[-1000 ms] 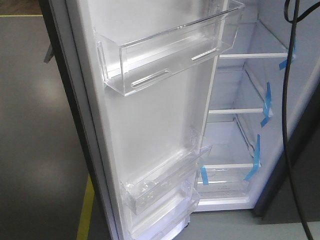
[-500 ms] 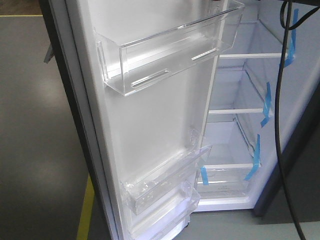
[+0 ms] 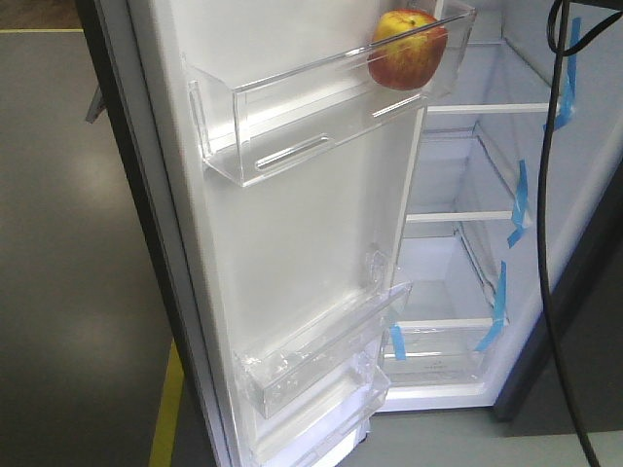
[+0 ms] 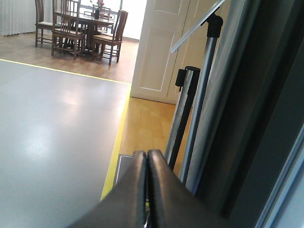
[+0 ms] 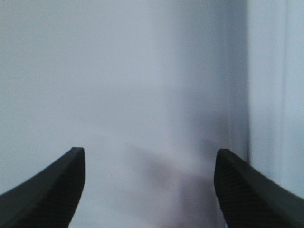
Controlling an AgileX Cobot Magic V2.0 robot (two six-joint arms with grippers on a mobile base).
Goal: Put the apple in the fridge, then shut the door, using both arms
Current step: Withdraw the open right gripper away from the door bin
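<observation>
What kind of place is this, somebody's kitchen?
Probably a test space staged like a home: the open fridge carries strips of blue tape, a yellow line edges the grey floor, and a dining table with chairs stands beyond.

Door (image 3: 292,253) stands open on the left, with the fridge (image 3: 443,282) cavity to its right and behind. The apple (image 3: 407,49) sits in the upper door bin (image 3: 282,122), at the bin's right end (the end nearest the cavity). More bins (image 3: 311,360) sit low on the door. Shelves (image 3: 458,216) are tiered inside, and a cable (image 3: 545,195) hangs in front at the right.
</observation>
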